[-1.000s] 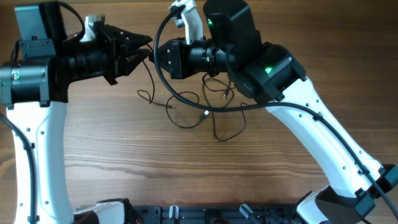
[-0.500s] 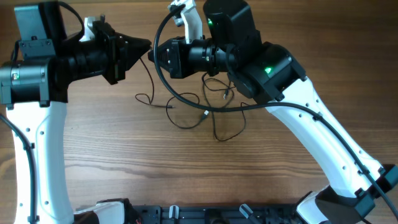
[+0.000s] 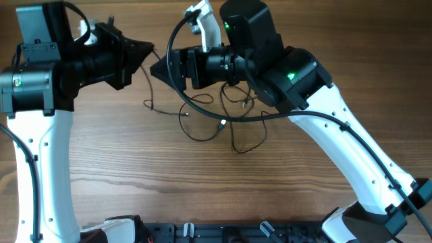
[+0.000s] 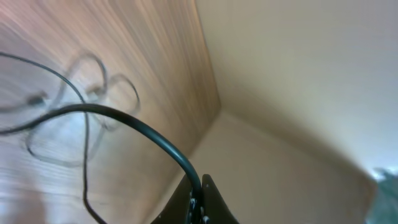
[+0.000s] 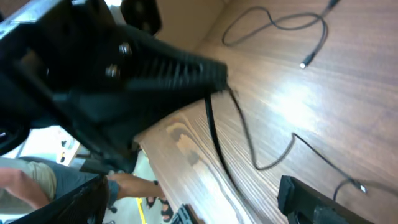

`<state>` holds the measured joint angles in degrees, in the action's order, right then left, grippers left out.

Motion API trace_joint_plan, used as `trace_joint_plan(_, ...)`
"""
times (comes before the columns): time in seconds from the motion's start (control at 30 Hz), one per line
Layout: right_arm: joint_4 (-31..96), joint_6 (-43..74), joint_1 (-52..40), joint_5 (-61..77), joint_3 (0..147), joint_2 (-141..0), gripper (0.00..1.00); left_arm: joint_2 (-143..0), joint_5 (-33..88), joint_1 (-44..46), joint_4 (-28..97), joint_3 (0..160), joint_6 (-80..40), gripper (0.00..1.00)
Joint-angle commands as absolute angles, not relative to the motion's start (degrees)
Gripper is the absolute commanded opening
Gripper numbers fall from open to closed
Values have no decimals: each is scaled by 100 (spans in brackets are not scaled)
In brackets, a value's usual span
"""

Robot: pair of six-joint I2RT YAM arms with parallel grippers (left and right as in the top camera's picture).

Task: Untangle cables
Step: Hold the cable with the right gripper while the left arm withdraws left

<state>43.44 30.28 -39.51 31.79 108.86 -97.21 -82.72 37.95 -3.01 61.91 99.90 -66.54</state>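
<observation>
Overhead, 2 robot arms meet nose to nose above a wooden table (image 3: 135, 175) in a bid to untangle cables. The left gripper (image 3: 149, 49) is pinched together on 1 thin black strand (image 5: 212, 127). The strand leaves its tips and drops down and away to the tabletop, its long axis running from the tips toward the bunch. The right gripper (image 3: 154, 69) stands with its jaws wide apart and holds nothing. In its own wrist view the 2 fingers (image 5: 311, 199) frame the bottom corners, with the left gripper and the hanging strand straight ahead between them. The tips of the 2 grippers are just beside each other, not touching as far as the overhead view shows. The rest of the cables (image 5: 303, 64), loose loops with small plug ends, lie flat on the wood behind and below the right gripper, under its wrist. They are well apart from the left gripper's tips. That puts the right arm nearer the bunch, while only the left arm has a grip. Judged from this layout, the next move turns on the held strand crossing in front of the right gripper's open mouth. Closing lower on it, or drawing the 2 arms apart along its length, looks the likeliest way to free it from the loops.
</observation>
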Motion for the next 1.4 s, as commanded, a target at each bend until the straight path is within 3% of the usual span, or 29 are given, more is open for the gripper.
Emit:
trace_joint_plan(0.0,4582,2998,-3968,2882,10884,-9730,93,-8294,2237,-399,6195,10051,-6613,4)
trace_joint_plan(0.33,4960,2987,-3968,2742,10884,-9730,95,-8394,56,-1361,6049,10051,-5999,4)
trace_joint_plan(0.53,5035,2845,-3968,2744,10884,-9730,95,-8912,12,-2244,5330,10051,-5870,4)
trace_joint_plan(0.83,5015,2799,-3968,2676,10884,-9730,97,-9655,10,-3343,5218,10051,-5872,4)
trace_joint_plan(1.37,5092,2696,-3970,2679,10884,-9730,97,-11194,-257,-4362,4418,10051,-5870,4)
